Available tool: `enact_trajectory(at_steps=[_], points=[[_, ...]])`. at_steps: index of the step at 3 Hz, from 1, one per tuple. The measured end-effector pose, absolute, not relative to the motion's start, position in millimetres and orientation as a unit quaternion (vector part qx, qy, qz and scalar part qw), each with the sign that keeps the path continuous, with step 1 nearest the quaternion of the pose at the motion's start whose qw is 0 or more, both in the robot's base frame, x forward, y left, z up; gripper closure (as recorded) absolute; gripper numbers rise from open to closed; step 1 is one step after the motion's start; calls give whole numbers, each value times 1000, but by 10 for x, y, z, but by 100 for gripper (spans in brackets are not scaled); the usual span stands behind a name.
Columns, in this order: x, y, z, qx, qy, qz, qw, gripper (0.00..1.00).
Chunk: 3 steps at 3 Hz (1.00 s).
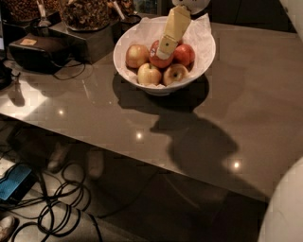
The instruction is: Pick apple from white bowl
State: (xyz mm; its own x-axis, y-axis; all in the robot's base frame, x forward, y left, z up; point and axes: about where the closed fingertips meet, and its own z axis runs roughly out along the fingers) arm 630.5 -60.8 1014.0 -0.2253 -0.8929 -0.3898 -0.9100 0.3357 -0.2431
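- The white bowl (160,89) stands upright on the counter (255,94), near the far edge.
- Crinkled white paper (201,33) lines the bowl and rises above the rim on the far right side.
- Six apples show in the bowl, one mostly hidden behind the tool.
- Two yellow-red apples lie side by side at the front, the front-left apple (149,74) and the front-right apple (175,73).
- A pale yellow-red apple (136,56) lies at the left, and a plain red apple (185,54) lies at the right.
- The apple (156,60) to be picked is deep red. It lies in the middle of the bowl toward the back, between the left apple and the right red apple and behind the two front ones.
- The tool (164,48) comes down from the top edge into the bowl, tilted with its lower end to the left.
- The tool's lower end lies over the upper right part of the apple. Whether it touches the skin cannot be told.
- Whether the tool is wide, narrow or holding anything cannot be told.
- A black box (35,49) with a cable sits on the counter to the left of the bowl. Beside the box, a dark stand (87,40) carries a container of brown dry food (85,12).
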Motion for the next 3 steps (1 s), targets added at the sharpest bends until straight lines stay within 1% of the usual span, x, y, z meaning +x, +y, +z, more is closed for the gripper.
enact_trajectory(at_steps=[1,2,3], points=[[6418,-576,10057,-571,790,16,224,12],[6520,-560,9947,-565,798,18,210,29],[6598,-543,9865,-560,804,19,201,28]])
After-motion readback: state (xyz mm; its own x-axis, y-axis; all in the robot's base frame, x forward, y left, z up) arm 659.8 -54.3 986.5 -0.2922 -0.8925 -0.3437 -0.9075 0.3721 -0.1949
